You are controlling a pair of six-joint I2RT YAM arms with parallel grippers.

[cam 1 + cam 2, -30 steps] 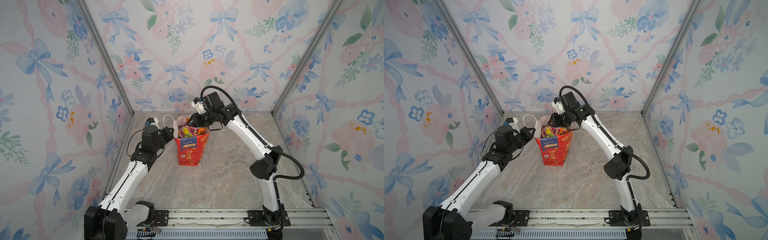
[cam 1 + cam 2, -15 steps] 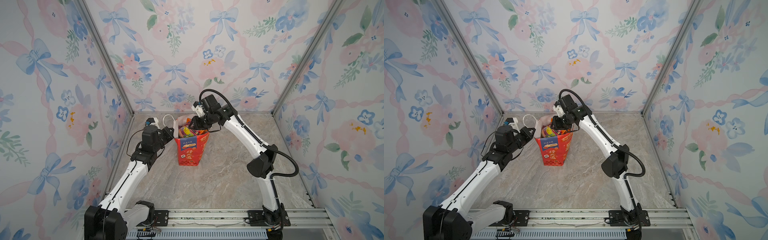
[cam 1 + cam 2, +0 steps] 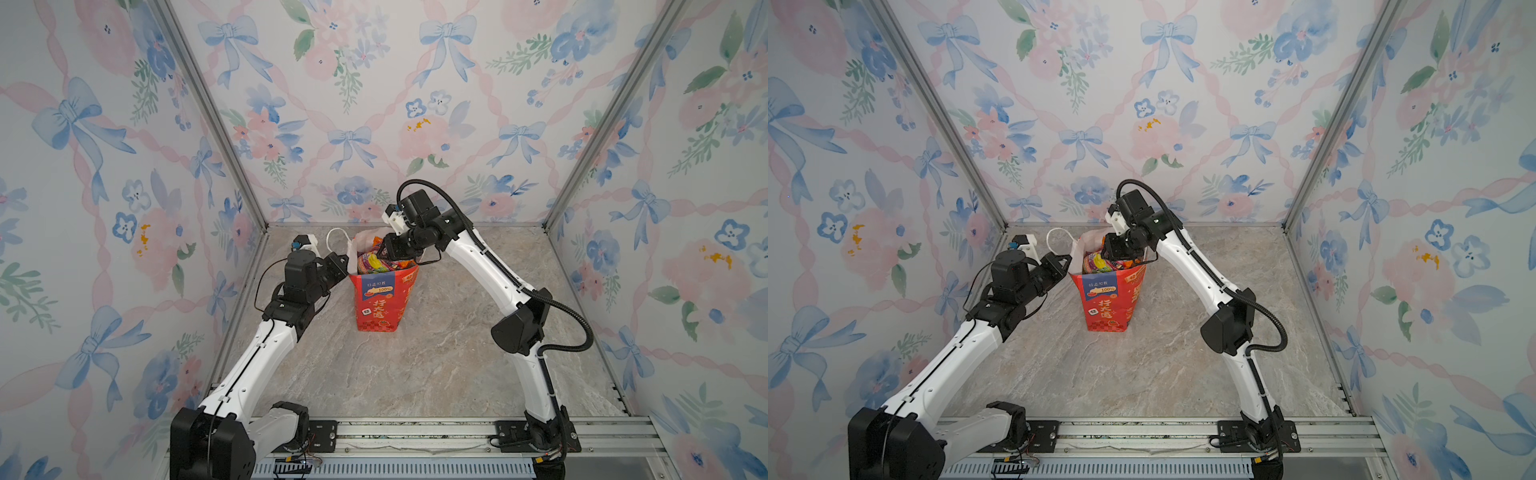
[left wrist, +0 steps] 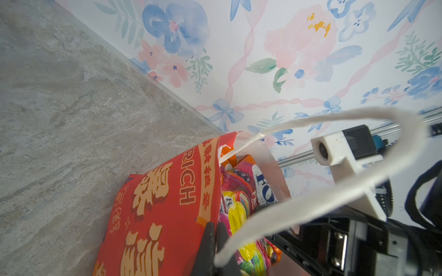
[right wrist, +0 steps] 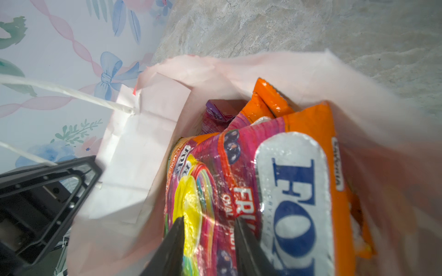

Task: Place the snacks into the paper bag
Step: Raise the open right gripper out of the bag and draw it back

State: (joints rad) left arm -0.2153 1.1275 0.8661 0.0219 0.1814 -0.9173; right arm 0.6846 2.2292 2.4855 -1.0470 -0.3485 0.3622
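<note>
"Left wrist view first. What are the left fingers (image 4: 216,225) doing?"
"They are squeezed shut, right on the top edge of the paper bag (image 4: 162,203). I think they pinch the red paper to hold the mouth open. The white cord handle (image 4: 334,191) loops just past them."
"Where does the bag stand?"
"In both top views it stands up straight on the tabletop (image 3: 415,365), near the middle, between the two arms. The left arm is at its left side."
"And the snacks (image 3: 380,262)?"
"Inside the bag, piled right up to the mouth. I see no packet lying out on the tabletop."
"Now the right side?"
"The right fingers (image 5: 209,223) are at the bag's mouth, pointing down into it. They are a little way apart, not wide, and I see nothing squeezed between them. The top FOX'S packet (image 5: 294,191) lies just past the tips. I cannot tell if they touch it."
"Which way does that packet lie?"
"Its long side runs the same way the fingers point, down into the bag. An orange packet (image 5: 267,100) stands behind it."
"So which arm is nearer?"
"The right one. I think its next move goes straight along that line, down to push or up to leave, while the left holds the edge"
</note>
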